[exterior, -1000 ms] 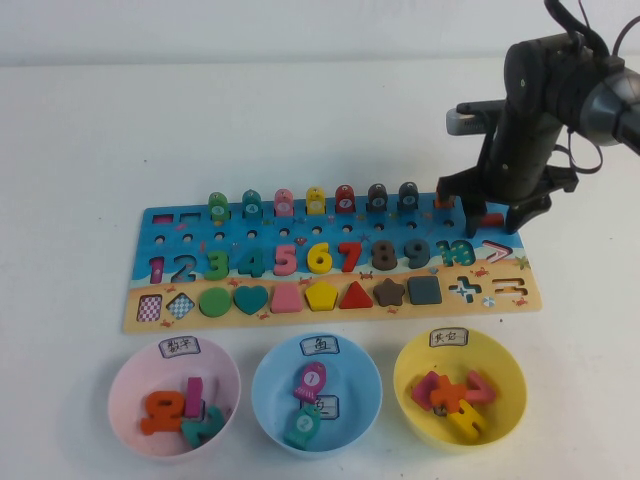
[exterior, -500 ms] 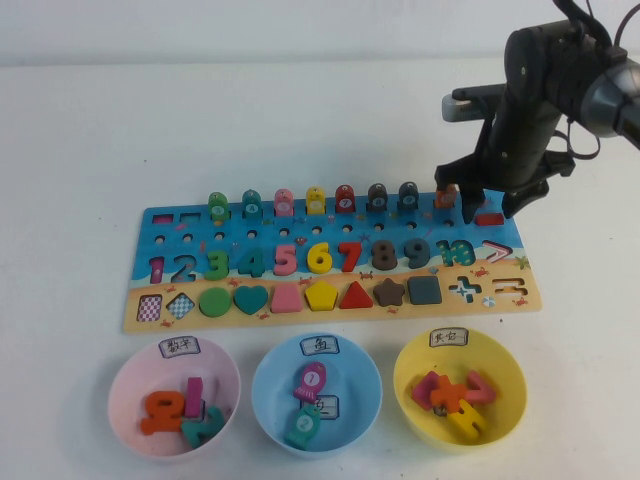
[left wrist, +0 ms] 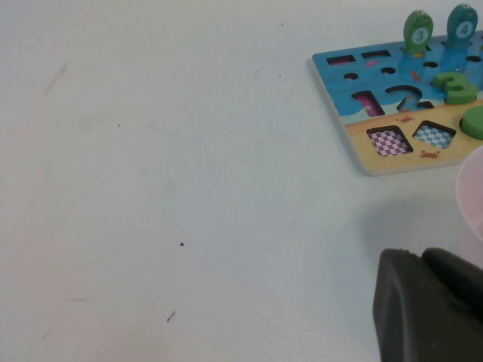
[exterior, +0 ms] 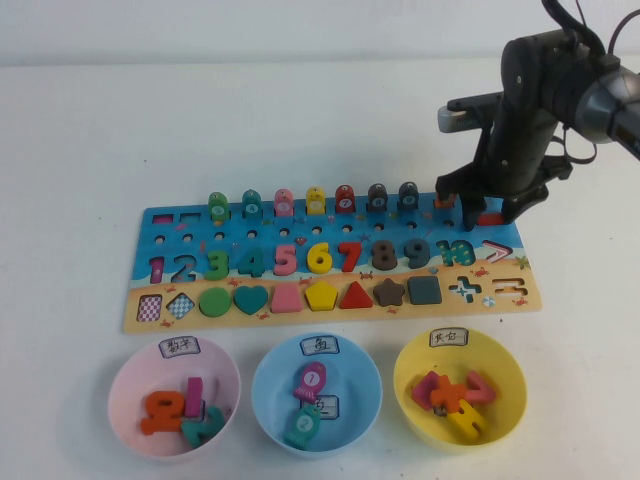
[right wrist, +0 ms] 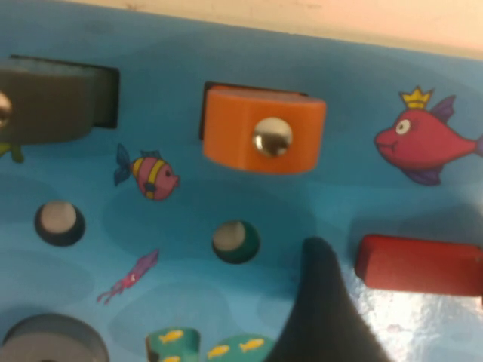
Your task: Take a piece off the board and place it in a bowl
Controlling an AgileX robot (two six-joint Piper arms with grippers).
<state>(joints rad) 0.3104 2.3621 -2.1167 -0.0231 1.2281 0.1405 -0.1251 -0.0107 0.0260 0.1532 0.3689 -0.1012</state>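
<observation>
The right gripper [exterior: 492,207] hangs low over the far right end of the board [exterior: 330,305], fingers spread with a red bar between them. An orange fish [exterior: 445,196] stands upright in its slot just outside the one finger, toward the row of other fish, and the red bar [exterior: 489,218] lies flat in its recess between the two fingers. In the right wrist view the orange fish [right wrist: 263,136] shows its metal stud, with a dark fingertip [right wrist: 321,309] near it and the red bar [right wrist: 419,265] just beyond that tip.

To my eye the step is lining up for the grab, and I cannot tell for sure which of the two pieces is meant. If it is the fish, the fingers want to shift so it sits squarely between them, then drop enough to catch its flat sides and lift straight up, so it does not jam in its slot. Clipping the grey fish [exterior: 409,194] next along is the risk.

The three bowls sit on the near side of the board; the blue bowl [exterior: 270,375] already holds fish. The left gripper [left wrist: 430,302] is parked off the board's other end, above bare table [left wrist: 173,188]; its fingers are shut on nothing.
</observation>
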